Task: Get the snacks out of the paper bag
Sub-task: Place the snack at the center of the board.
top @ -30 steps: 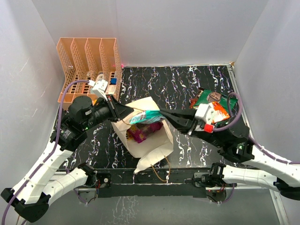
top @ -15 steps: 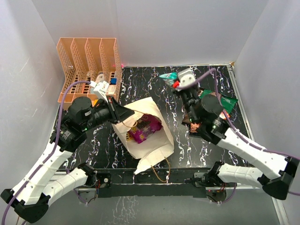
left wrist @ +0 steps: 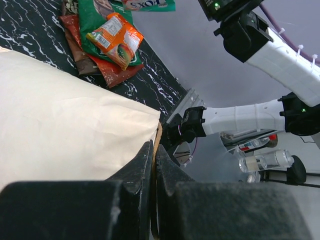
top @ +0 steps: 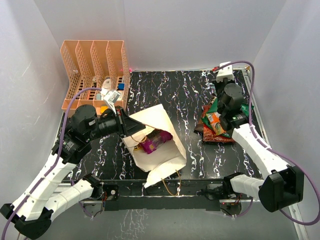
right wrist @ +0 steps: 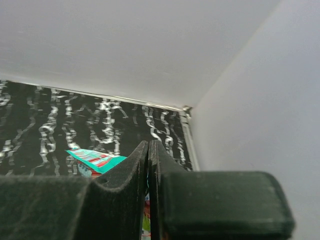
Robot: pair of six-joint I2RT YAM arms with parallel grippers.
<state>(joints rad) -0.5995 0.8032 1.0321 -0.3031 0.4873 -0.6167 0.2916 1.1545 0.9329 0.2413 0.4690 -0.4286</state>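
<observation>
The tan paper bag (top: 167, 160) lies open at the table's middle, with a purple packet (top: 150, 145) and a dark one inside. My left gripper (top: 140, 126) is shut on the bag's upper cord handle and holds the mouth open. My right gripper (top: 219, 89) is at the back right, above a pile of snacks: orange (top: 215, 122), green (top: 245, 107), red (top: 222, 138) and dark brown (top: 200, 128). It is shut (right wrist: 149, 142) on a teal packet (right wrist: 95, 159), which also shows in the left wrist view (left wrist: 147, 4).
An orange perforated rack (top: 95, 62) with small white and blue items stands at the back left. White walls close the table on three sides. The bag's other brown cord handle (top: 172, 186) hangs over the near edge.
My right gripper lifted the teal packet from the bag's mouth, swung it toward the back, then right to above the snack pile. My left gripper kept hold of the bag's upper cord handle.
</observation>
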